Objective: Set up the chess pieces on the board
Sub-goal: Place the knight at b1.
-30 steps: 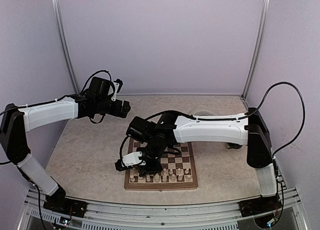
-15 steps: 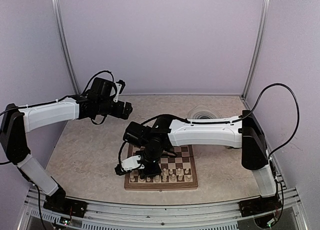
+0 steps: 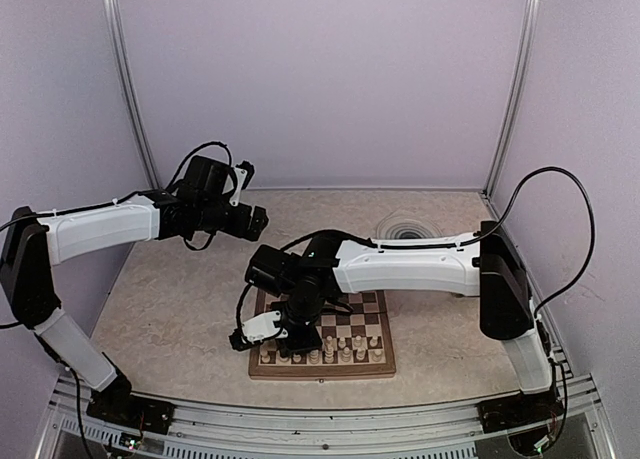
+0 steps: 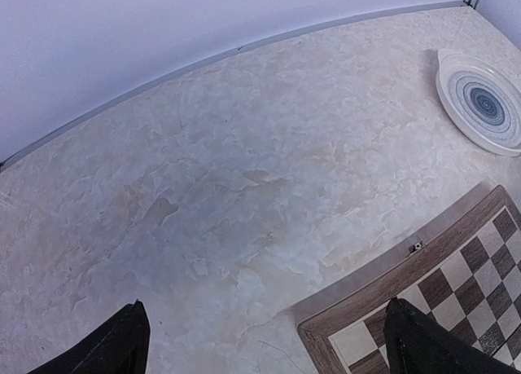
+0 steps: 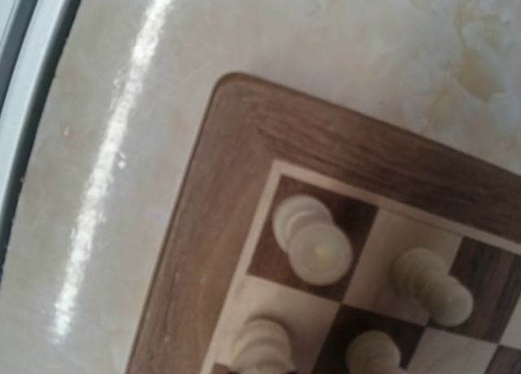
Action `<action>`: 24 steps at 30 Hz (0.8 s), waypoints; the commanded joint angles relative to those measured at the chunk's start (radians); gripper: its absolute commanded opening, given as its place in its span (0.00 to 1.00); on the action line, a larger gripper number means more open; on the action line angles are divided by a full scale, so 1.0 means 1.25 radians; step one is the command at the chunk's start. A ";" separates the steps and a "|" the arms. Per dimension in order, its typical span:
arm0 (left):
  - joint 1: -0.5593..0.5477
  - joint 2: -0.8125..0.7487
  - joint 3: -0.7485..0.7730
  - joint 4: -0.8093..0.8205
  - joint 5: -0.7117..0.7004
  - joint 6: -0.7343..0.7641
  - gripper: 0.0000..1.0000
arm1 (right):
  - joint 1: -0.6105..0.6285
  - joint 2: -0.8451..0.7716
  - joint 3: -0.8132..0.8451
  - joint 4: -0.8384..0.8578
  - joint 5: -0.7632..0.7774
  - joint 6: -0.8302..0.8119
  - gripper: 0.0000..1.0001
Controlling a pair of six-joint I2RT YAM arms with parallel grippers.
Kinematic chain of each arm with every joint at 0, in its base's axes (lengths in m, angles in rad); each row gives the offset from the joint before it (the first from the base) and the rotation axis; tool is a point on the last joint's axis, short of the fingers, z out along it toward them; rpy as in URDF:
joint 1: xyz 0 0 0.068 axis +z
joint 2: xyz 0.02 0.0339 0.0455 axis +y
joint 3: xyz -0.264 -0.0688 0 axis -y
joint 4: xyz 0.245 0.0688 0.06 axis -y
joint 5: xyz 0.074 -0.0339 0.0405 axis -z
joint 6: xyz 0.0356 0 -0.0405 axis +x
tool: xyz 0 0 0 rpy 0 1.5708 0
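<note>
Tiny cream wooden chess pieces (image 5: pixel 313 239) stand upright, right under the right gripper (image 3: pixel 265 331).
It is pinched closed (the left gripper (image 4: pixel 260 341) is spread wide).

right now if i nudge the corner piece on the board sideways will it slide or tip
Probably tips: the corner piece looks tall over a narrow round base. Once down it would likely roll, being rounded all round. It looks small and wooden, so probably light.

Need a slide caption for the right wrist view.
Close-up: corner of the dark-brown-and-cream checked wooden chessboard, four pale cream chess pieces on its squares, beige marbled tabletop beyond.
</note>
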 commanded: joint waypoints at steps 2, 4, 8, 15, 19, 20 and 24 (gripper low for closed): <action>-0.008 -0.012 0.019 -0.017 0.000 0.012 0.99 | 0.011 0.022 0.024 -0.011 0.002 0.003 0.13; -0.009 -0.012 0.019 -0.019 0.001 0.013 0.99 | 0.012 0.024 0.025 -0.011 0.001 0.004 0.14; -0.012 -0.010 0.022 -0.022 0.001 0.013 0.99 | 0.014 0.026 0.025 -0.011 0.001 0.003 0.17; -0.018 -0.005 0.023 -0.025 -0.002 0.017 0.99 | 0.017 0.022 0.027 -0.011 0.010 0.004 0.20; -0.018 -0.005 0.021 -0.021 -0.012 0.020 0.99 | 0.016 -0.010 0.035 -0.009 0.017 0.000 0.30; -0.018 -0.007 0.018 -0.018 -0.015 0.021 0.99 | 0.016 -0.024 0.036 -0.007 0.016 -0.005 0.31; -0.015 -0.011 0.012 -0.008 -0.031 0.022 0.99 | -0.004 -0.081 0.036 -0.002 -0.002 -0.012 0.35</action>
